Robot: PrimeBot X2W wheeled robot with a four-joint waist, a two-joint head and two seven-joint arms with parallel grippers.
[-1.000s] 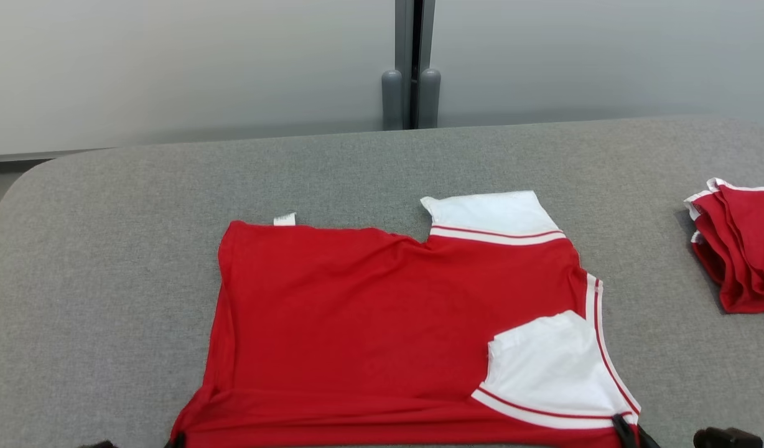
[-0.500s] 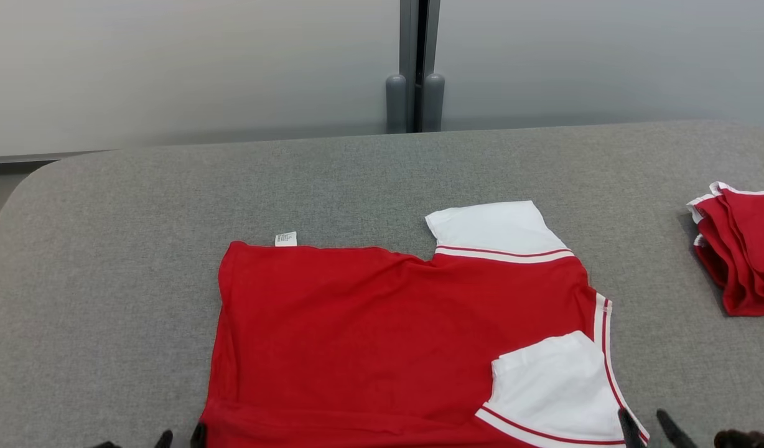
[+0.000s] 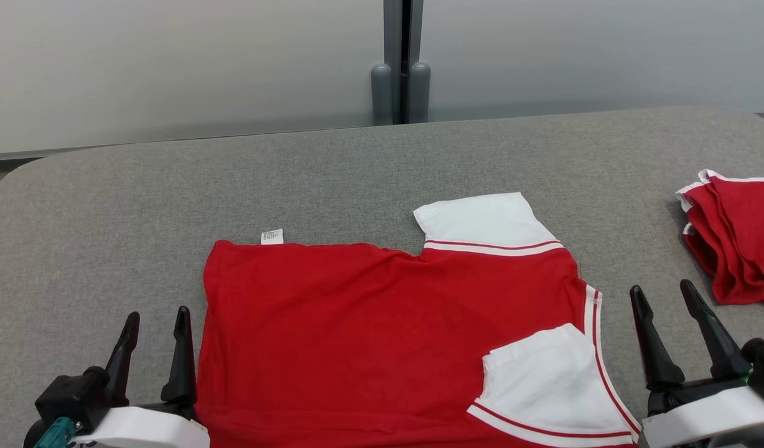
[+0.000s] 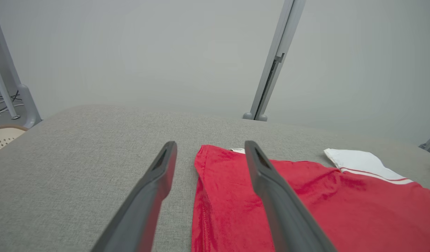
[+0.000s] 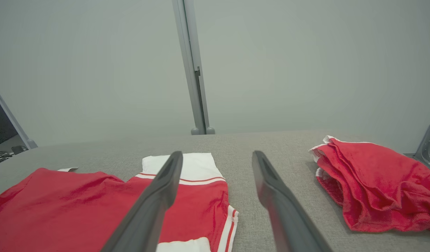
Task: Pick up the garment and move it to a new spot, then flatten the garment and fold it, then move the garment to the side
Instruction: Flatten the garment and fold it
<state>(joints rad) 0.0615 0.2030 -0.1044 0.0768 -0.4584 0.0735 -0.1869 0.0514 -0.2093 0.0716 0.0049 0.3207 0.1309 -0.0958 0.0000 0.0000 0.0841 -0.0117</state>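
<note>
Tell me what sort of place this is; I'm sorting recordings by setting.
Probably a garment-folding test station: grey fabric-covered table, red shirt spread flat, red garments piled aside, plain partition panels behind.

This looked like a robotics test bay rather than a home: a broad table (image 3: 357, 168) padded in plain grey fabric stood against frosted partition panels (image 3: 170, 62) joined by a grey metal post (image 3: 402, 56). Off at the left, loose cables (image 4: 1, 102) trailed on the floor. A heap of red-and-white garments (image 3: 736, 236) lay at the table's right end, matching the red shirt (image 3: 382, 336) spread at its middle.
</note>
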